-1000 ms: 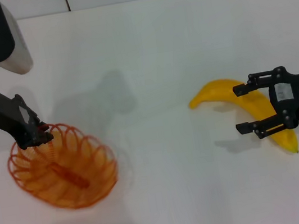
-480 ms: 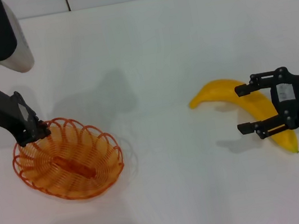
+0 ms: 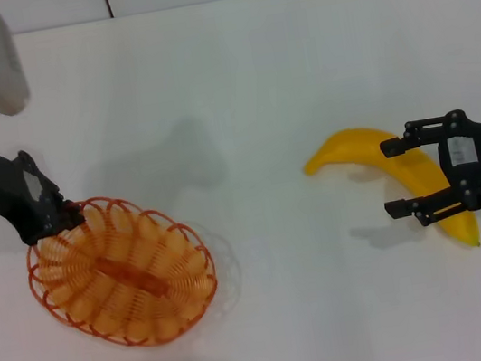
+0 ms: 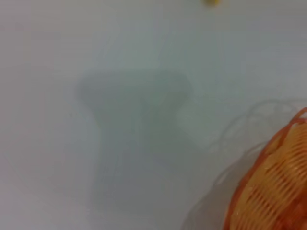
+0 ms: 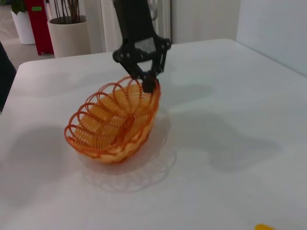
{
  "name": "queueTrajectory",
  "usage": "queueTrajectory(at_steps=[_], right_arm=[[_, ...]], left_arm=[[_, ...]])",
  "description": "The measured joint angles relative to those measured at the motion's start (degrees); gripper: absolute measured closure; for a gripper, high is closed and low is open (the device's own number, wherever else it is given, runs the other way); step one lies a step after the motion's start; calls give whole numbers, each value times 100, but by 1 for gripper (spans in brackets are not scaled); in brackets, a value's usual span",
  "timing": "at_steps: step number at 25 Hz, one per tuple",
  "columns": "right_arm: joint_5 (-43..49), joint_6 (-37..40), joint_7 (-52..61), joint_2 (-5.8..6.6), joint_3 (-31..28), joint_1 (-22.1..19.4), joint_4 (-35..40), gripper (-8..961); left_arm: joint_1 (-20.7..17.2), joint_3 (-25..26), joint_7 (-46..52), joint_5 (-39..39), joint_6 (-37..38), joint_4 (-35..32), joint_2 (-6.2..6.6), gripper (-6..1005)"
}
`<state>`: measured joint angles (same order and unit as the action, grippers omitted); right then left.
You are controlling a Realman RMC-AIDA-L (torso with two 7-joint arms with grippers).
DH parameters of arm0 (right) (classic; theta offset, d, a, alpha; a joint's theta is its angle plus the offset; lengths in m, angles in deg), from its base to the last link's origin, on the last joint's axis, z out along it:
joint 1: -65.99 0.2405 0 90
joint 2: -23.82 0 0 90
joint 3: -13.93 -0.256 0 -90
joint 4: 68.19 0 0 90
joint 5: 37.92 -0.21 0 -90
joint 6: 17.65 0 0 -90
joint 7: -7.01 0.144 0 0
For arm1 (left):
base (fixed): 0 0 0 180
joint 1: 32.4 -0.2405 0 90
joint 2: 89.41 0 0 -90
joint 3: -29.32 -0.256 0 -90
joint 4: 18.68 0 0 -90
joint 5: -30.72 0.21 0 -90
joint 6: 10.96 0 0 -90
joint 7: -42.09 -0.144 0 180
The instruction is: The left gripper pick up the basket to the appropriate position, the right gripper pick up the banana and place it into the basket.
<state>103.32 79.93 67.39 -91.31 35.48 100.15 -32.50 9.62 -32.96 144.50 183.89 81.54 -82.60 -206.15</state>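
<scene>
**Basket held by its rim, banana waiting beneath open fingers**

Nearest the robot, on its left, the basket (image 3: 120,271) hangs tilted from the left gripper (image 3: 56,221), which is closed on the looped rim at the end farthest from the banana. The right wrist view shows it best: the black fingers pinch one rim loop, the held end is raised, and the shadow beneath suggests the low end is at or just off the white table (image 3: 246,97).

On the robot's right, slightly farther out, the banana (image 3: 395,176) lies flat on the table, well apart from the basket. The right gripper (image 3: 397,177) hovers over its thicker half with the fingers spread wide, both reaching across above the fruit, not yet closed on it.

Risks, as I judge them: a single-loop grip on a light wire basket is weak, so it could swing, slip or twist free if moved quickly. If set down tilted it may rock. The smooth, curved banana could roll or squirt sideways if the fingers close off-centre. And since the banana looks longer than the basket, a careless drop could tip it over the rim.
</scene>
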Motion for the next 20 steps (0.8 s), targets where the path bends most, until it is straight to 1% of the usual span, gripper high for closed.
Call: queueTrajectory(at_steps=[3, 7, 12, 15, 17, 18, 20], right_arm=[[0, 2, 0, -1, -6, -37, 0, 152], [-10, 1, 0, 2, -11, -75, 0, 154], [-13, -7, 0, 4, -11, -62, 0, 156], [-14, -12, 0, 4, -10, -37, 0, 158], [-15, -16, 0, 2, -11, -29, 0, 159], [-15, -18, 0, 2, -10, -27, 0, 159], [-16, -18, 0, 1, -10, -26, 0, 160]], left_arm=[[-184, 175, -23, -357, 305, -305, 3, 907], [-313, 477, 109, -716, 472, -468, 4, 922], [-400, 485, 617, -770, 377, -439, -39, 934], [-398, 353, 1158, -779, 128, -325, -52, 934], [-321, 312, 1550, -823, -46, -125, -47, 933], [-321, 312, 1550, -823, -46, -125, -47, 933], [-155, 277, 1933, -1013, -129, 243, -34, 933]])
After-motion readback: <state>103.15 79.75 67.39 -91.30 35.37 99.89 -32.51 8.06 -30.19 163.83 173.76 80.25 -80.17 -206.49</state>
